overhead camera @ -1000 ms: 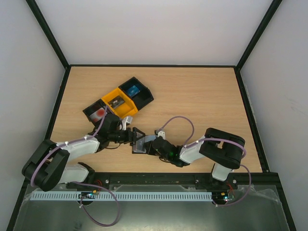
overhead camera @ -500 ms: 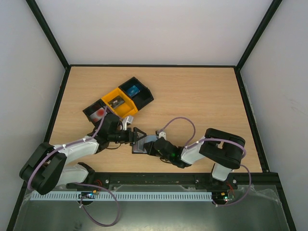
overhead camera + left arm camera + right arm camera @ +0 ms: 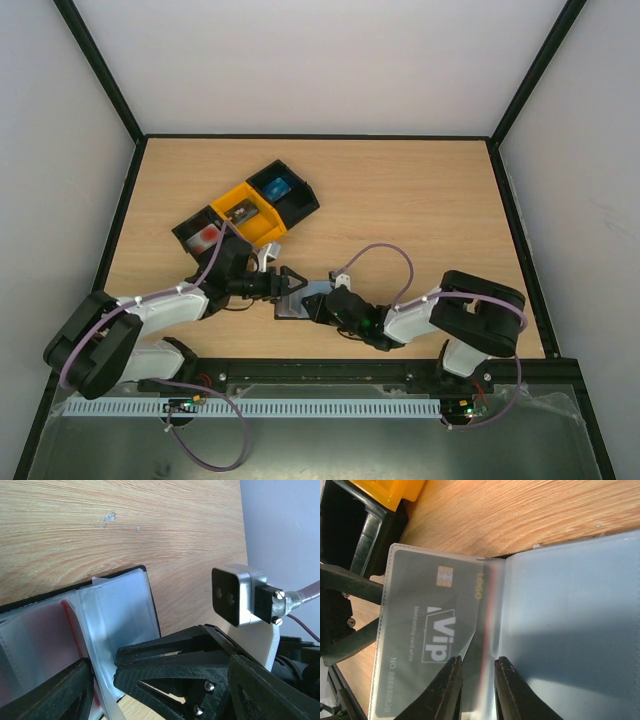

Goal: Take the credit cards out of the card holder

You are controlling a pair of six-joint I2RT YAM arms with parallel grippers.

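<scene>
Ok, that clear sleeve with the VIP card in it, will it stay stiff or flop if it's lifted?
Likely stiff where the VIP card fills the clear sleeve, since the card lies flat. The empty sleeves beside it look thin, so probably floppy. Glossy plastic may slip in the right gripper.

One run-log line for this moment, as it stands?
left claw: open, at card holder | right claw: at its fold, grip unclear | VIP card: not yet out
</scene>
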